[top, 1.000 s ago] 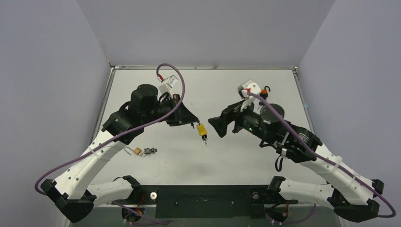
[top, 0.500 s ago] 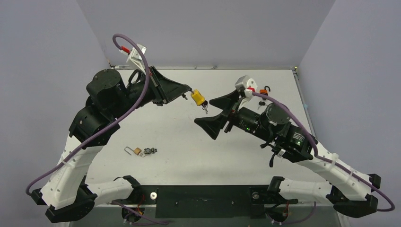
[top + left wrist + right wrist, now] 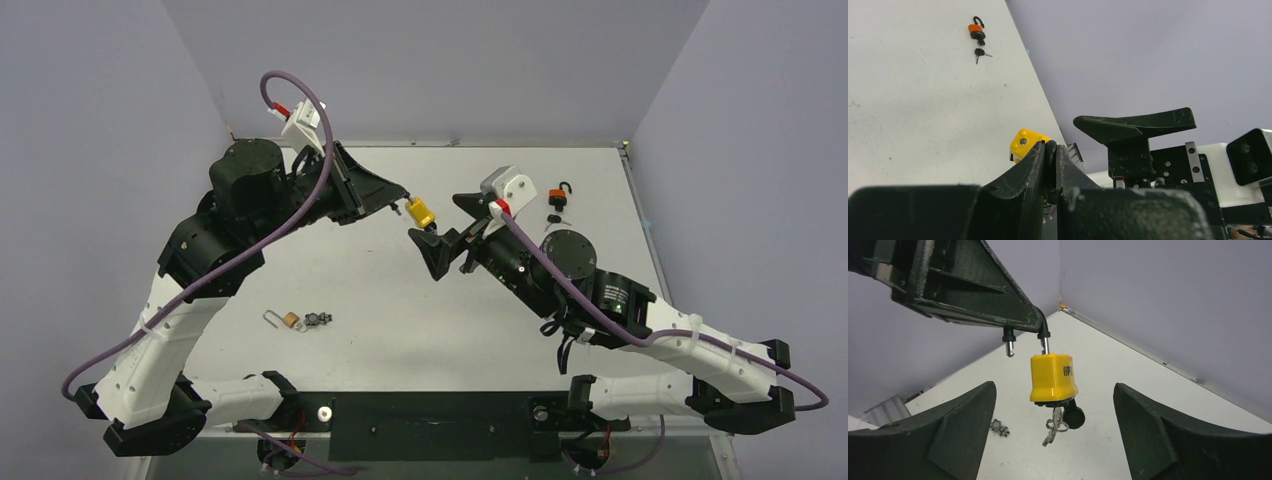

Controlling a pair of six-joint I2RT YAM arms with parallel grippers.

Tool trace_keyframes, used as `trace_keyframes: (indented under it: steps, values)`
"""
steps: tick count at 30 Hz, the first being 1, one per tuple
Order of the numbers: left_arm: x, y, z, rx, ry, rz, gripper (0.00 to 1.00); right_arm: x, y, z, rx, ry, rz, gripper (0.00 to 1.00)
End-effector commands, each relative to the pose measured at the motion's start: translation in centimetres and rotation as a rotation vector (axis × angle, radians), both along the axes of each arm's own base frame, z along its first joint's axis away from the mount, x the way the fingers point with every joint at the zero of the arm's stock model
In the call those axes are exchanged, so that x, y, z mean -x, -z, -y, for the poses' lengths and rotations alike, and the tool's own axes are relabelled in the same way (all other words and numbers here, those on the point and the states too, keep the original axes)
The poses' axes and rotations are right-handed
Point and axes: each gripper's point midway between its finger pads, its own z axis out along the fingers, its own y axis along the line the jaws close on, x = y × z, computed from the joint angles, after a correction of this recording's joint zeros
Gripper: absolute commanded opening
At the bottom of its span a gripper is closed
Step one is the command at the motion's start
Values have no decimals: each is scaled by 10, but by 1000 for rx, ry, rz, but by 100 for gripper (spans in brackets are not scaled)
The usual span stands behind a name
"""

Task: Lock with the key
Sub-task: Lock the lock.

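From above, we see that over the last 1 second the left gripper [image 3: 402,203], clamped shut on the yellow padlock [image 3: 420,213], has lifted it higher above the table [image 3: 400,330]. The right gripper [image 3: 447,232], spread wide and holding nothing, has closed in just below the padlock, so we judge the key turn comes next. In the left wrist view the padlock peeks past the pinched fingertips [image 3: 1039,156]. In the right wrist view it hangs between 2 open fingers, long axis upright: shackle [image 3: 1044,344] up with 1 leg free, keyhole end down, carrying the key [image 3: 1074,416].
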Motion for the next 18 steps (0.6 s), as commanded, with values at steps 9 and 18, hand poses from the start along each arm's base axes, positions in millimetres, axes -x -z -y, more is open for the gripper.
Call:
trace_keyframes:
  steps: [9, 18]
  values:
    - [14, -56, -8, 130, 1, 110, 0, -18, -9, -3, 51, 119, 64, 72]
    - [15, -56, -8, 131, 5, 107, 0, -18, -8, -9, 41, 126, 71, 63]
